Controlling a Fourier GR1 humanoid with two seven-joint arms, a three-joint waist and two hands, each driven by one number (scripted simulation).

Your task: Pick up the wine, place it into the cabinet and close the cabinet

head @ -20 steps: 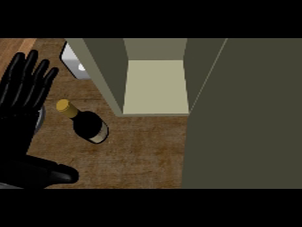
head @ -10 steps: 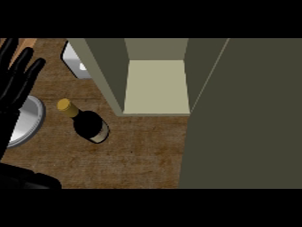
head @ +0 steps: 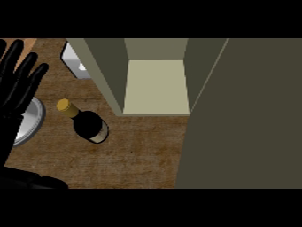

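The wine bottle (head: 87,124), dark with a gold cap, stands on the wooden counter (head: 127,155) just left of the cabinet. The cabinet (head: 156,88) is open and its pale inner shelf is bare. Its olive door (head: 257,115) is swung out and fills the right side of the view. My left hand (head: 6,97) is at the left edge, open with fingers straight and pointing away, a short way left of the bottle and not touching it. My right hand does not show.
A silver plate (head: 32,119) lies on the counter, partly under my left hand, close to the bottle. A white object (head: 75,62) sits at the back beside the cabinet's left wall.
My left hand has moved up and toward the left edge, uncovering part of the silver plate. The bottle has not moved, but the cabinet door has swung slightly.
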